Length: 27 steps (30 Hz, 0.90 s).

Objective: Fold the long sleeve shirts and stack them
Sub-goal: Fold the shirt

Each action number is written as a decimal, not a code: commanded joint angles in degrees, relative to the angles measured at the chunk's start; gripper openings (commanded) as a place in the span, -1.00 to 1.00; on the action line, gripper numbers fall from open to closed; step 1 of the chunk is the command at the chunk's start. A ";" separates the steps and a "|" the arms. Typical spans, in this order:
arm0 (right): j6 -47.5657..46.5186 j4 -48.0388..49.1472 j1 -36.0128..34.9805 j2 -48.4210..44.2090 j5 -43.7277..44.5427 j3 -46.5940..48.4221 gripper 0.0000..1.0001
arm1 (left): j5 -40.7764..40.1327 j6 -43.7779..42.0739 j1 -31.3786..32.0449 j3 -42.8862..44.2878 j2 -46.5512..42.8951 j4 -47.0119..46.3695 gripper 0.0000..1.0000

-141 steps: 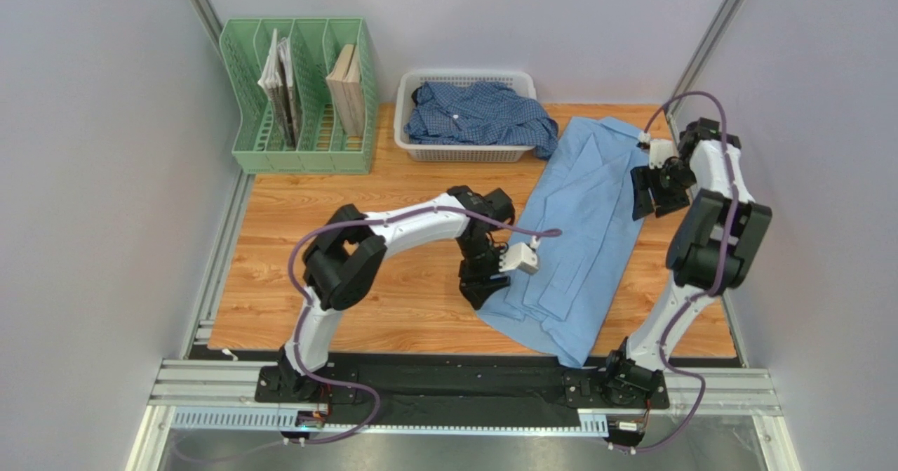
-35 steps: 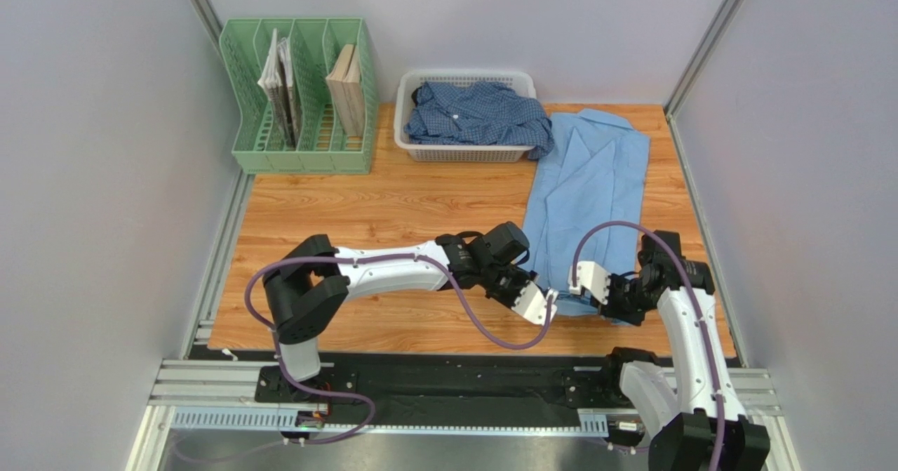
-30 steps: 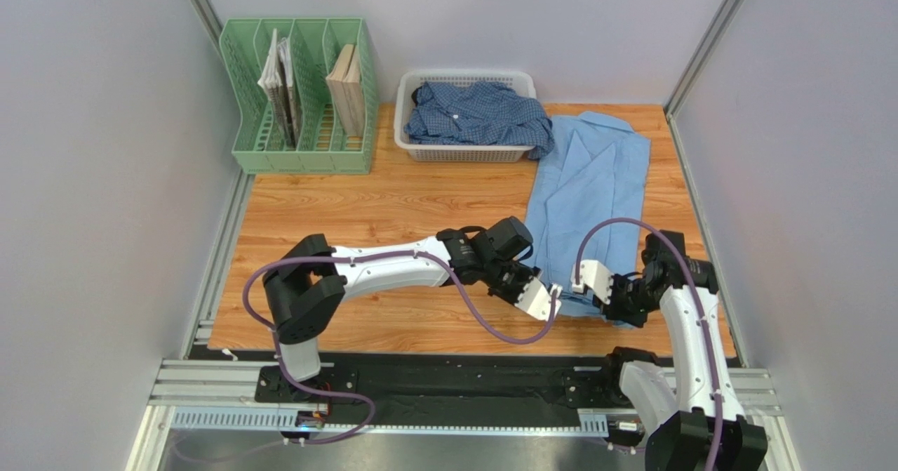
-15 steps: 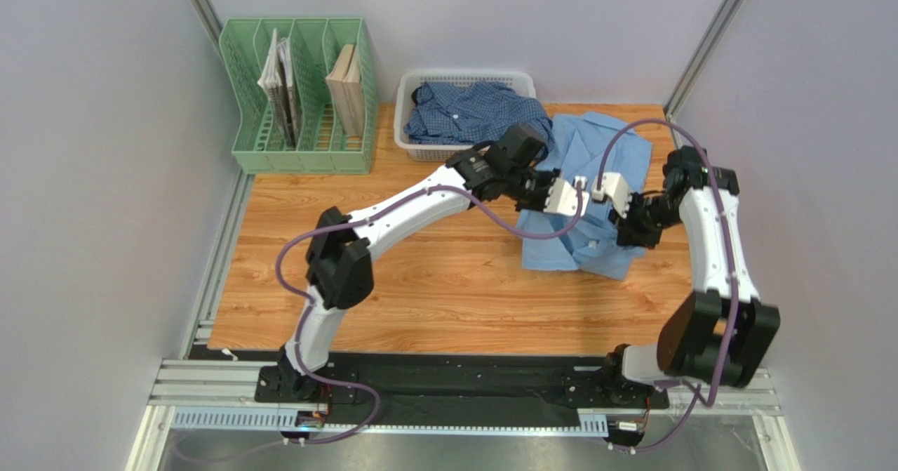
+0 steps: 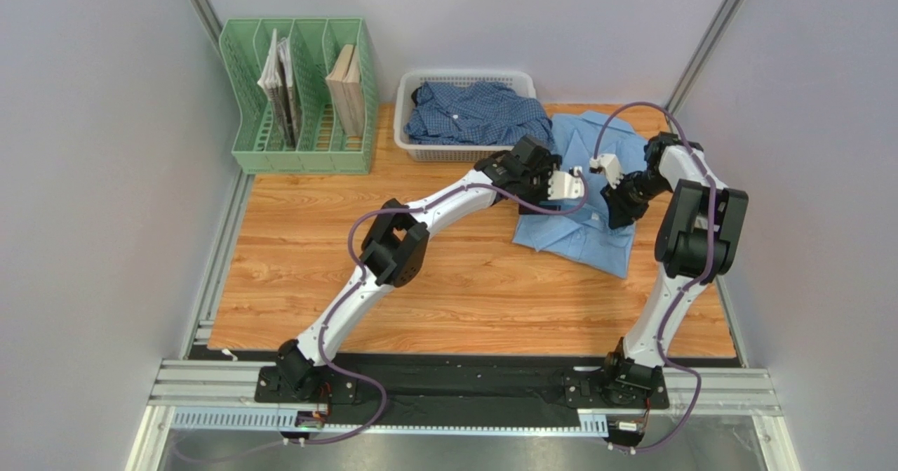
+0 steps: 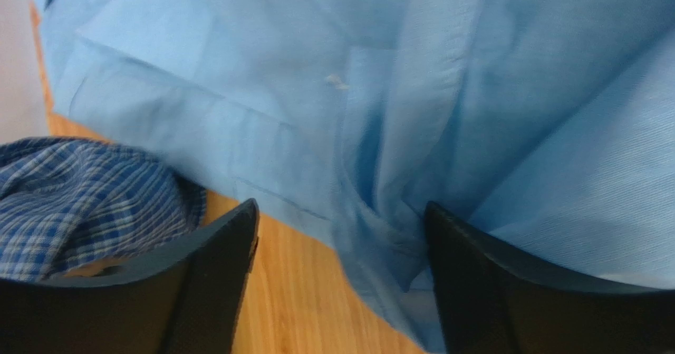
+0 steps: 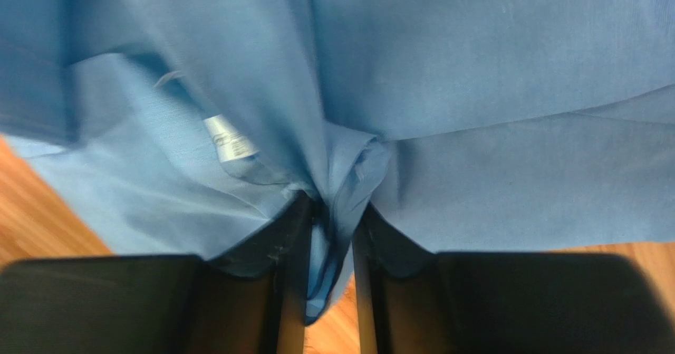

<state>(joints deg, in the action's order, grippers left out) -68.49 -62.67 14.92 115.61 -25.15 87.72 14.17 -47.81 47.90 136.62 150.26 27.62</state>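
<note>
The light sky-blue shirt lies folded over on itself at the table's far right. My left gripper hovers over its far left part. In the left wrist view this gripper is open, its jaws wide apart over the shirt's edge and holding nothing. My right gripper is beside it. In the right wrist view its jaws stand narrow, with a bunched fold of the sky-blue shirt pinched between them. The darker checked shirt is heaped in the basket, and it also shows at the left of the left wrist view.
A white slotted basket stands at the back centre, just left of the sky-blue shirt's far corner. A green file rack with books is at the back left. Bare wooden table runs across the left and front. Grey walls close in on both sides.
Both grippers carried the sky-blue shirt's near end from the front edge towards the far end, folding it over. The left gripper opened and let go of the cloth.
</note>
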 commanded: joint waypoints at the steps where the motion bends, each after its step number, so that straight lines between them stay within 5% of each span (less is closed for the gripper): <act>1: 6.86 3.26 0.55 1.55 2.56 3.59 -0.32 | -2.66 10.71 -1.93 3.22 -7.25 -8.81 0.98; 2: 7.40 3.09 0.64 1.02 2.38 3.77 -0.22 | -2.66 14.72 -2.72 2.96 -8.56 -8.20 0.98; 3: 7.75 3.00 0.81 -0.55 1.95 3.95 0.11 | -1.70 16.59 -3.16 2.34 -11.88 -7.76 0.98; 7: 11.00 0.55 1.17 -3.37 -0.69 8.31 0.43 | 3.57 24.16 -5.53 -7.82 -22.27 -4.16 0.98; 14: 26.55 -5.44 -1.37 5.49 -8.34 25.63 0.46 | 10.86 27.24 -8.25 -24.02 -37.39 9.64 0.98; 18: 36.12 -1.93 -5.77 11.47 -4.05 29.69 0.47 | 13.51 31.28 -10.98 -29.47 -43.01 12.20 0.98; 27: 39.92 -3.07 -11.75 21.40 4.66 30.77 0.27 | 16.67 38.49 -19.24 -38.78 -51.37 12.46 0.98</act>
<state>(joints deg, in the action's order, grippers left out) -32.95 -63.40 3.60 135.79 -24.38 117.97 27.70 -14.74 31.97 99.88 105.58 38.89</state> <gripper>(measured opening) 0.667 0.992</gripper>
